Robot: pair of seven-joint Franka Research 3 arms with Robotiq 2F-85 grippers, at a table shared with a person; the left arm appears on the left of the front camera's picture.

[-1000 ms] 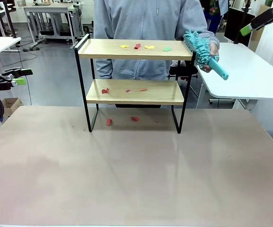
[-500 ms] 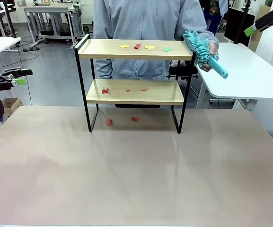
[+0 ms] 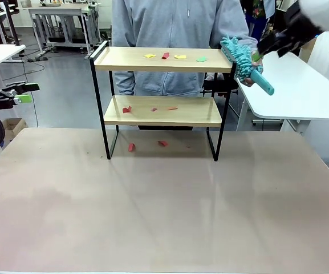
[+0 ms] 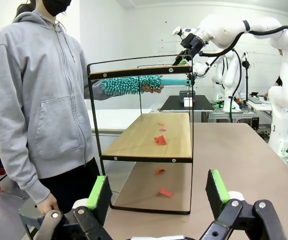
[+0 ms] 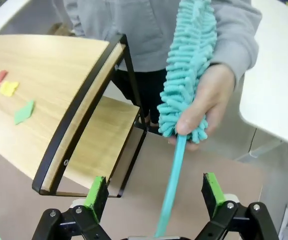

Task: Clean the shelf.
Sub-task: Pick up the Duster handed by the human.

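Workshop room, grey floor, white tables [image 3: 301,91] off to the sides, more desks behind. Beige tabletop [image 3: 164,211] in front, bare across its near half.

Shelf [image 3: 161,60] stands at the tabletop's far edge, centre, on four black legs. Top board carries four paper scraps [image 3: 165,56] in a row: yellow, red, yellow, green. Lower board has three red scraps [image 3: 127,109]. A few red bits [image 3: 131,146] lie on the tabletop between the legs.

Person [image 3: 175,34] in a grey hoodie stands directly behind the shelf, close to it. Their hand [image 5: 206,100] holds a teal duster [image 5: 191,60] just off the shelf's right end at top-board height, fluffy head up, handle slanting down and away from the shelf. The hand wraps it where head meets handle. Black corner post of the frame stands between duster head and top board.

Right fingers [image 5: 209,187] reach in from the upper right, spread apart, one on each side of the handle, which runs down between them. Whether they touch it, I cannot tell. The person's hand sits on the duster just ahead of them.

Left fingers [image 4: 98,192] are apart, holding nothing, off the tabletop's left side, well apart from the shelf and aimed at its end. Cardboard box [image 3: 13,127] on the floor nearby.
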